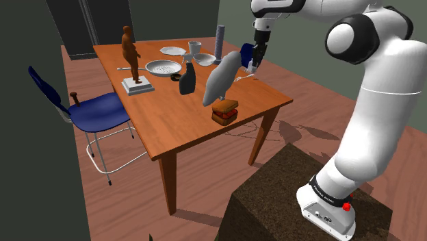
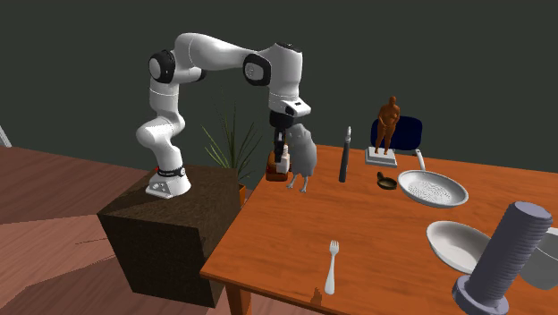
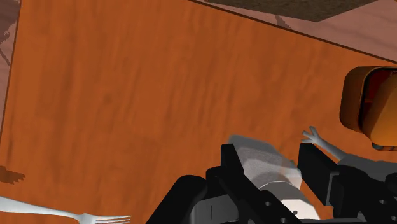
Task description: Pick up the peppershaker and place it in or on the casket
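- Peppershaker (image 3: 264, 159), pale and glassy, clasped on both sides by the end effector (image 3: 270, 153) fingers.
- Contact with bench (image 3: 127, 95): cannot tell.
- Grey bird figure (image 1: 219, 79) just beside it.
- Red-brown casket (image 3: 369, 105) near, open-topped, on bench.

You are in a room with a reddish wood-plank floor (image 1: 89, 205) and dull, dark grey-green walls (image 2: 465, 63). An orange-brown wooden surface (image 1: 181, 120) stands on the planks. A blue chair (image 1: 101, 111) on thin metal legs sits just beside its edge at the shoulder view's left. Past its far end rises a tall dark cabinet (image 1: 92, 24). In the second exterior view, a spiky green plant (image 2: 228, 143) stands near the surface's corner.
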Motion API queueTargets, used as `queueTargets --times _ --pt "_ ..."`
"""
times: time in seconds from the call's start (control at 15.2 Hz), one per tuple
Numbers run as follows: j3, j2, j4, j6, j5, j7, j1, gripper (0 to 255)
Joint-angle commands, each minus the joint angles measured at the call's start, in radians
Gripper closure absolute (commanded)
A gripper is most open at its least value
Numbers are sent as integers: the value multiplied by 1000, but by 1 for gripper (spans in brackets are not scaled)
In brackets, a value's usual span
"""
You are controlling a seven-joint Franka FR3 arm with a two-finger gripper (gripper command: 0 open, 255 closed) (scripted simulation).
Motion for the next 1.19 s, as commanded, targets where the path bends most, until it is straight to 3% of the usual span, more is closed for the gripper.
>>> queueTargets --times 0.0,0.53,1.12 --pt "10 -55 -78 26 -16 42 35 255" --pt "78 -221 -278 68 -55 227 155 255" --pt "179 -330 -395 82 -61 440 267 255"
